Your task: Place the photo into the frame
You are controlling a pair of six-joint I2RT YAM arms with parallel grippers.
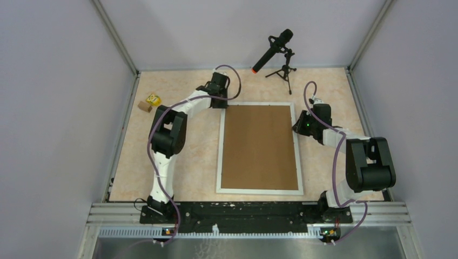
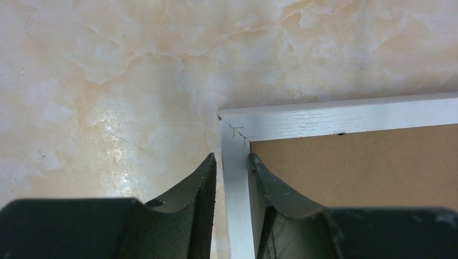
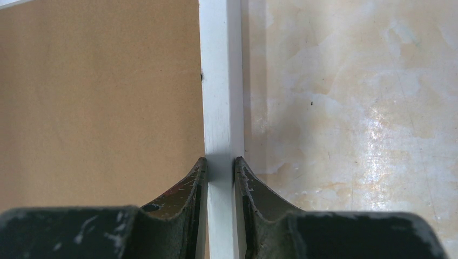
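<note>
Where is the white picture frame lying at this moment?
In the top view, the frame lies flat mid-table between both arms, brown backing board up; the left gripper is part open around the rail at its far-left corner, the right gripper clamps its right rail.

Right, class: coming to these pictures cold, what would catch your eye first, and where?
The big white frame lies flat in the middle, its brown backing board facing up. Both grippers are at its moulding: the left gripper part open around it near the far left corner, the right gripper pinching it on the right side. A black microphone on a tripod stands at the far edge.
</note>
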